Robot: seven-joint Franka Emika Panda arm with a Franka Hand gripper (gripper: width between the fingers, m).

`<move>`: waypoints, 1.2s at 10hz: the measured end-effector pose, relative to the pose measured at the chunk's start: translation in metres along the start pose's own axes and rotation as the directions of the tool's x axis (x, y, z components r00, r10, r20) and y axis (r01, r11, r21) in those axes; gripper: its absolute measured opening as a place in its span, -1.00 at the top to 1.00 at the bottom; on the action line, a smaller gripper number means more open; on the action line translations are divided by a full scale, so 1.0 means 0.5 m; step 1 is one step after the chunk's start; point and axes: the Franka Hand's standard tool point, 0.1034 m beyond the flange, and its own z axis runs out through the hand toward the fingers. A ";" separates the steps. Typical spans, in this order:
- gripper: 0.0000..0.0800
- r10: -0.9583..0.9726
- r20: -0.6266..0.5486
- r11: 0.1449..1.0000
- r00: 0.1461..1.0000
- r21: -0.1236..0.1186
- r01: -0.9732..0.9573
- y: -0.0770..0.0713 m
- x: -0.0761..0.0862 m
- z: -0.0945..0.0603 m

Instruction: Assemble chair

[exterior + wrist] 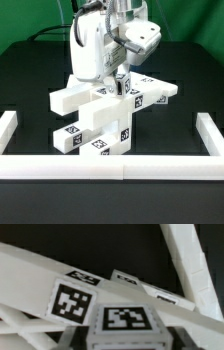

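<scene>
The chair [100, 120] is a stack of white blocky parts with black-and-white tags, standing in the middle of the black table. Flat panels stick out to the exterior view's left [72, 98] and right [152, 95], over lower tagged blocks [95, 138]. My gripper [120, 84] comes down from above onto the top of the stack. In the wrist view a tagged white block [127, 318] of the chair sits between my dark fingers [84, 336], which press on both its sides. My gripper [128, 339] is shut on this block. Other tagged chair panels [70, 300] lie just beyond it.
A long low white border rail [110, 166] runs along the front, with side pieces at the exterior view's left [8, 126] and right [212, 132]. A long white bar [186, 263] crosses the wrist view. The robot arm [95, 45] stands behind the chair.
</scene>
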 end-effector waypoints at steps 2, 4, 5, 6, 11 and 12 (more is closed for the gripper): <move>-0.07 -0.049 0.000 0.999 0.999 -0.006 0.049 0.001 0.000 0.001; -0.40 -0.217 0.005 0.976 0.976 -0.032 0.217 0.003 0.001 -0.004; -0.58 -0.323 0.013 0.945 0.946 -0.044 0.324 0.002 -0.003 -0.007; -0.62 -0.434 0.021 0.900 0.901 -0.045 0.434 -0.002 -0.006 -0.009; -0.62 -0.823 0.057 0.562 0.565 -0.058 0.825 -0.015 -0.009 -0.007; -0.62 -0.870 0.058 0.486 0.489 -0.060 0.872 -0.015 -0.009 -0.006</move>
